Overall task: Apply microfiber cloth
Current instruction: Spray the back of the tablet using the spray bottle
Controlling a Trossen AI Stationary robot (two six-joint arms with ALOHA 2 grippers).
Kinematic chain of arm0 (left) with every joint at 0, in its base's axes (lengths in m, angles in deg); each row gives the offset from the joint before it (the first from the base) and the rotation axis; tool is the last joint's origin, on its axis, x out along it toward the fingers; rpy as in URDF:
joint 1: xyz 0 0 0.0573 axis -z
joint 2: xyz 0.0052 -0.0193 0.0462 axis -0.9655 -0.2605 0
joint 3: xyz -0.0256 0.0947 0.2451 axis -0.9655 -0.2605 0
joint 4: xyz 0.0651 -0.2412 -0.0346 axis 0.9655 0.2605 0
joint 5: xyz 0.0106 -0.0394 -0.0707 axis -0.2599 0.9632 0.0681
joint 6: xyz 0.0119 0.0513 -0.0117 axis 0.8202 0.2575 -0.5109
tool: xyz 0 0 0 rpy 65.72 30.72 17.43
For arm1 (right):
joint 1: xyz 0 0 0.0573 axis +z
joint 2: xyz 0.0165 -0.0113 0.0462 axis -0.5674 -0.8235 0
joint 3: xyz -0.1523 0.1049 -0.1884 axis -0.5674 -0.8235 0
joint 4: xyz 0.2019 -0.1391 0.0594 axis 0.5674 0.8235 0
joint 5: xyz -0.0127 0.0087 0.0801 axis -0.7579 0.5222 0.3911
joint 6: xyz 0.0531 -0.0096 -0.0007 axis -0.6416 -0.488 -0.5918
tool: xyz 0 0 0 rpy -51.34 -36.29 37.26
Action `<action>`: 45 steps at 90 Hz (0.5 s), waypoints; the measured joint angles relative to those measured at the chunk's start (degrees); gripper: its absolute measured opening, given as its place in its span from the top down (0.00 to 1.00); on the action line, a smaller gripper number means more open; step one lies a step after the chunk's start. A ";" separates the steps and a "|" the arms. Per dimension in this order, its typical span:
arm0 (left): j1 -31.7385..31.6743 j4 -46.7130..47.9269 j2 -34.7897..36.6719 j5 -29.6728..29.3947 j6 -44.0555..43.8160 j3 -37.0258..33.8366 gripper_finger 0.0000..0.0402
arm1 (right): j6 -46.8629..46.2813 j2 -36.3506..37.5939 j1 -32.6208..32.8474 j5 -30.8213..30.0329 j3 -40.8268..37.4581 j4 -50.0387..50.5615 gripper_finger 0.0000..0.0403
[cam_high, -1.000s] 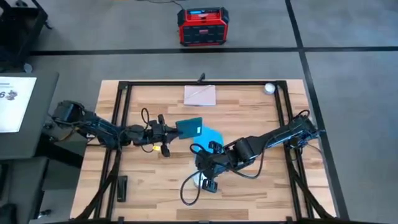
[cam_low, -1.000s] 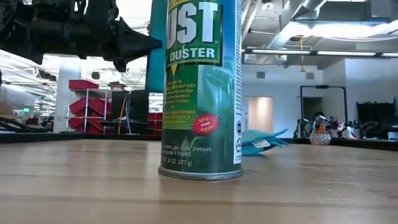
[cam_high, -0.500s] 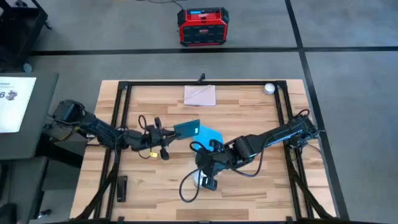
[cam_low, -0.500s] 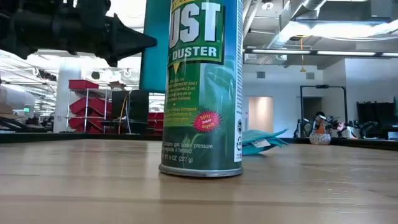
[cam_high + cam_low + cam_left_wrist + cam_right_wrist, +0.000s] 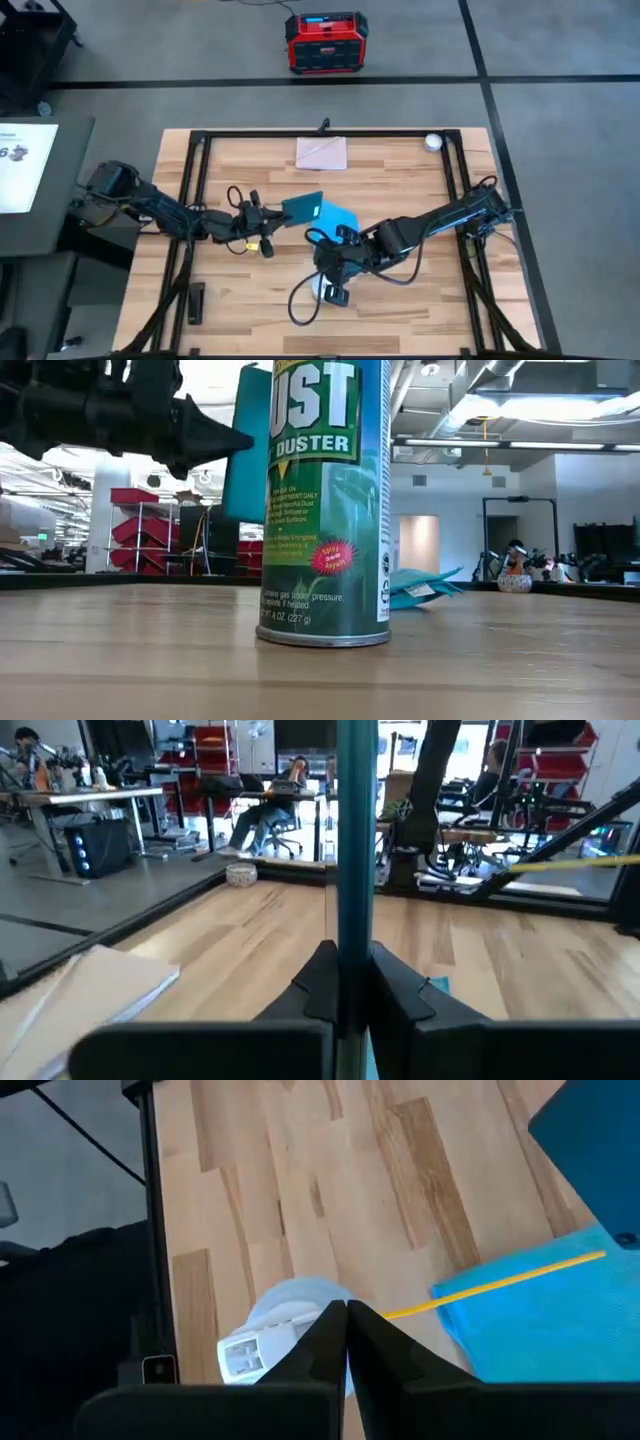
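Sky-blue microfiber cloth [image 5: 343,217] lies mid-table, not yet picked up — the left gripper [image 5: 268,212] pinches the tablet [image 5: 304,206] above it, so the right gripper [image 5: 333,283], fingers pressed together above the duster can [image 5: 322,510], likely must fetch it.

From my remote station, taking the table [image 5: 420,290] centre in the high view as the dial hub, the microfiber cloth [image 5: 340,219] lies flat just off centre toward 12 o'clock. The tablet [image 5: 304,206] stands on edge at its 9 o'clock side, clamped in the left gripper [image 5: 275,211]. The right gripper [image 5: 330,272] sits at the cloth's 6 o'clock, directly above the duster can [image 5: 325,500]. A flat sheet [image 5: 321,153] lies at 12 o'clock near the far rail, a small bowl [image 5: 432,142] at 2 o'clock.
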 joint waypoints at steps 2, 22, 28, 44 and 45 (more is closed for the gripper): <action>0.00 -0.81 -0.70 0.03 -0.07 0.00 0.99 | -0.01 0.00 0.00 0.00 0.00 -0.05 1.00; 0.00 -8.19 -8.32 1.52 -0.20 1.35 0.99 | -0.19 -0.88 0.00 0.49 0.12 -0.38 1.00; 0.00 -8.16 -9.61 1.54 -0.26 2.30 0.99 | -0.21 -1.48 -0.03 1.70 0.13 -0.14 1.00; 0.14 -8.36 -10.61 2.00 0.13 3.48 0.99 | -0.20 -1.64 -0.07 2.36 0.08 -0.57 1.00; 0.15 -8.38 -10.53 2.00 0.13 3.48 0.99 | -0.20 -1.65 -0.07 2.36 0.07 -0.60 1.00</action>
